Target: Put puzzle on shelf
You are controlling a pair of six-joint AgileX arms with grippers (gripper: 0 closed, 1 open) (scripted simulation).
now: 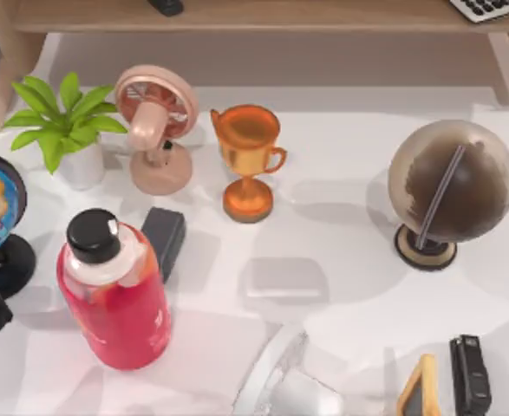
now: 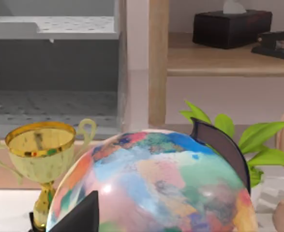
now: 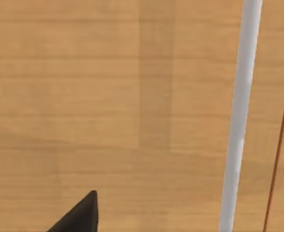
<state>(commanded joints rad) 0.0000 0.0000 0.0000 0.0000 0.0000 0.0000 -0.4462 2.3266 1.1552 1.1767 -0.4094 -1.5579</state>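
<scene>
1. Near edge of the table: the left gripper (image 2: 81,217) is parked at the left side, just beside the coloured globe (image 2: 151,183) and near the red bottle (image 1: 120,303). Whether it is open or closed cannot be told.
2. Mid-table: an orange trophy cup (image 1: 248,156) and a brown globe (image 1: 449,186) stand well apart, with bare white table (image 1: 323,251) between them.
3. Far side: the right gripper (image 3: 79,217) hangs close over light-brown wood, probably the shelf (image 1: 280,16). Its opening, and whether it holds anything, cannot be told.
4. Where the puzzle lies relative to either gripper cannot be told. If the right gripper carries it, the puzzle is probably over the board.
5. To do the step well, lower it flat onto plain wood, clear of the white bar (image 3: 238,111), release it only once it rests, then lift straight off.
</scene>
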